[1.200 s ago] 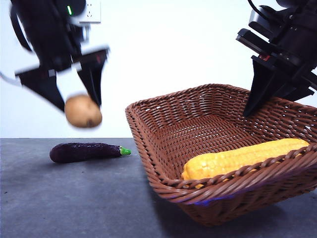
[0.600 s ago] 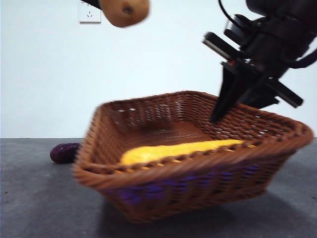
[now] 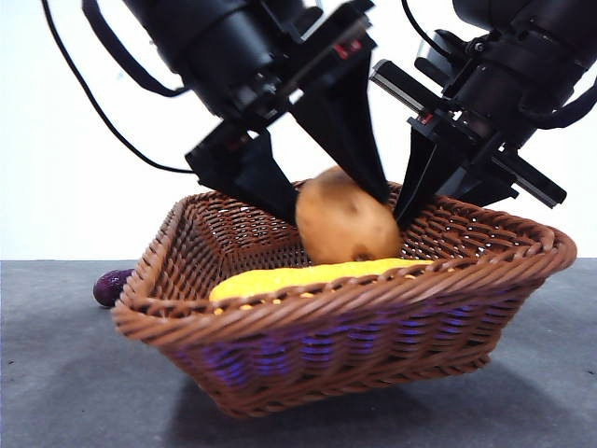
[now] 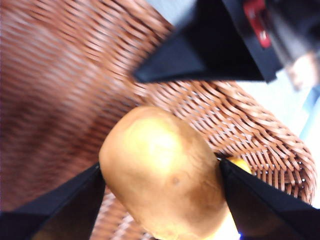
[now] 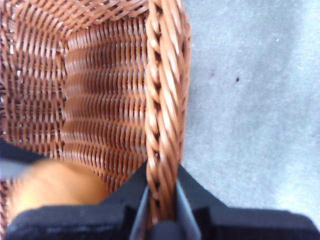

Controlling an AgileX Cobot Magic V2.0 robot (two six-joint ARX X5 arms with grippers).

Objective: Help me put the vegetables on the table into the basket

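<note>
Potato (image 3: 345,219) hangs pinched across its middle in the left hand (image 4: 160,175), over the basket (image 3: 522,257), just above the corn (image 3: 308,277) inside. It looks firm, smooth and rounded, so a mid-body grip suits it. Right hand (image 5: 161,200) is clamped on the basket rim. Eggplant (image 3: 112,285) waits on the worktop (image 3: 56,373) behind the basket.
</note>
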